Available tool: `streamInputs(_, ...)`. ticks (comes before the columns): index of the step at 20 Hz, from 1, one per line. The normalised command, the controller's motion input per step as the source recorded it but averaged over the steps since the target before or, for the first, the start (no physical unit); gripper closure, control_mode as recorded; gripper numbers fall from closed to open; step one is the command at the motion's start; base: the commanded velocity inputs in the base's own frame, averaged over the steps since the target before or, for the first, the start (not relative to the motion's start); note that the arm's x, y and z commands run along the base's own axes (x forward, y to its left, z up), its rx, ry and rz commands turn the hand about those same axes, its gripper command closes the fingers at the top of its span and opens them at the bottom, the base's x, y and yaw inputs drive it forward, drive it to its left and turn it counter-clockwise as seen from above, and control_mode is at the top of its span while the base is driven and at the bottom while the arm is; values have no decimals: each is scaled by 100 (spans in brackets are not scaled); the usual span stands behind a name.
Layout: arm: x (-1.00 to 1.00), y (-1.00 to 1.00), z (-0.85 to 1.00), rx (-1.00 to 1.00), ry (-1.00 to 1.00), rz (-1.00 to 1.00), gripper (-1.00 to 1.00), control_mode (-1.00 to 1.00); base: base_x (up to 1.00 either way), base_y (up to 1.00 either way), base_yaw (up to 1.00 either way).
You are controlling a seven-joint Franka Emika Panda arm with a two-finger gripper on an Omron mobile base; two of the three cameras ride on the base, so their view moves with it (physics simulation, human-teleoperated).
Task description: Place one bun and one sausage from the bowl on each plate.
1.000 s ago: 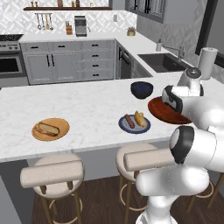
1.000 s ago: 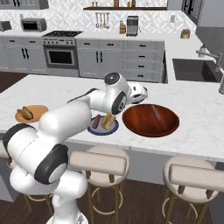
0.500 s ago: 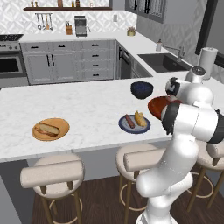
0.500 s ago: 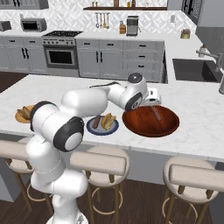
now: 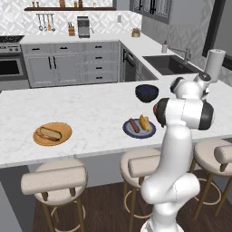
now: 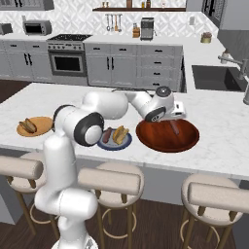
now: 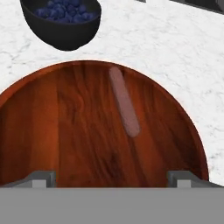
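My gripper (image 7: 111,179) hangs open over the brown wooden bowl (image 7: 65,131), nothing between its fingertips (image 7: 41,178). One reddish sausage (image 7: 124,107) lies in the bowl, ahead of the fingers. From the right base view, the gripper (image 6: 178,116) sits above the bowl (image 6: 146,138) and its sausage (image 6: 173,127). The blue-grey plate (image 6: 113,145) carries a sausage (image 6: 107,133) and a yellow bun (image 6: 120,133); it also appears as the plate (image 5: 136,133) left of my arm. The orange plate (image 5: 63,136) at far left holds a tan bun (image 5: 49,132).
A dark bowl of blueberries (image 7: 61,22) stands just beyond the wooden bowl, also seen as the dark bowl (image 5: 147,93). Padded stools (image 6: 112,180) line the counter's near edge. A sink (image 5: 170,63) lies at the back right.
The arm has shifted a little further over the wooden bowl. The jaws stayed open.
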Motion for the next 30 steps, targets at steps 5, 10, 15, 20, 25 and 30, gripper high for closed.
streamInputs(5, 74, -17, -32, 0, 11, 0, -100, -100, 0, 0, 0)
streamInputs(10, 65, 0, -59, 0, 16, 3, -100, -100, 0, 0, 0)
streamInputs(15, 19, 0, -20, 0, 2, 1, -100, -100, 0, 0, 0)
streamInputs(20, 10, 0, -23, 0, 0, 0, -100, -100, 0, 0, 0)
streamInputs(25, 17, -15, -22, 0, 0, 0, -100, -100, 0, 0, 0)
streamInputs(30, 34, -21, -13, 0, 5, 0, -100, -100, 0, 0, 0)
